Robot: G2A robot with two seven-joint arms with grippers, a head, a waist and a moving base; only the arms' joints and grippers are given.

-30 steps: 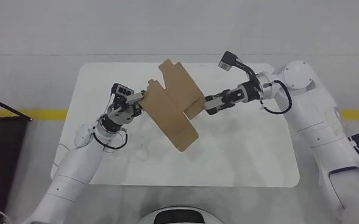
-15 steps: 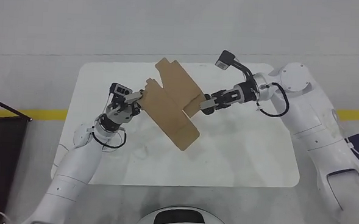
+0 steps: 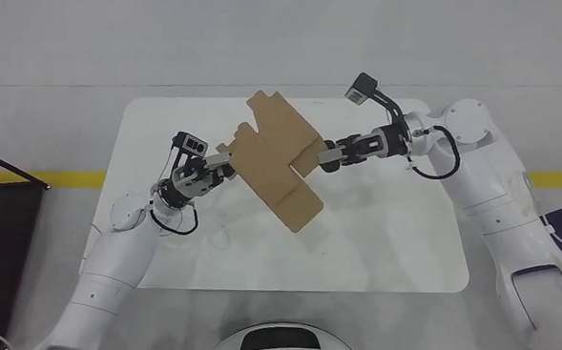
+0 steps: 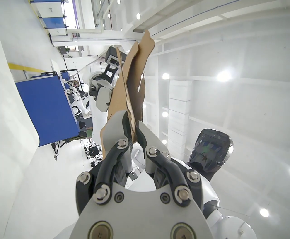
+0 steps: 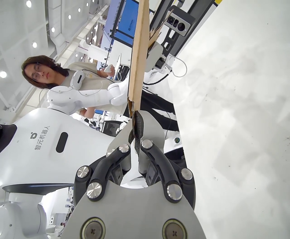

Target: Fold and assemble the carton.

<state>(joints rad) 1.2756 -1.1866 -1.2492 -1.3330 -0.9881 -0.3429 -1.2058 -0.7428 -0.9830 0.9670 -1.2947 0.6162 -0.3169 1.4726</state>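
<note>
1. Carton (image 3: 277, 160): a flat brown cardboard blank, not yet opened up. It sits over the table's 12 o'clock half, w/ its long axis running 11 to 5 o'clock. It looks lifted off the top, but you can't tell if the 5 o'clock corner is clear.
2. Left gripper (image 3: 219, 164): fingers clenched on the carton's 9 o'clock edge. Its wrist cam shows the pads pinching the cardboard, w/ the two layers just parting above the pinch.
3. Right gripper (image 3: 322, 158): fingers clamped on the side flap at the 3 o'clock edge. The board is seen edge-on and runs straight out from the pads.
4. Step in hand, as I judge it: popping the flat blank into a sleeve.
   - Push the two pinched edges toward each other along the 9–3 line, slowly and evenly.
   - Don't twist the wrists, or the board prob. creases off the score lines.
   - Both pinches are shallow, near the edge, so a hard pull could tear the board or slip it out.
5. Surface: white table (image 3: 382, 247) w/ rounded corners, smooth and likely slick, so brace the carton rather than slide it.
6. Room: pale grey floor, a yellow floor line (image 3: 558, 178) at 3 o'clock and a dark rack (image 3: 2, 208) at 8 o'clock. The left wrist cam shows a blue partition (image 4: 47, 108).
</note>
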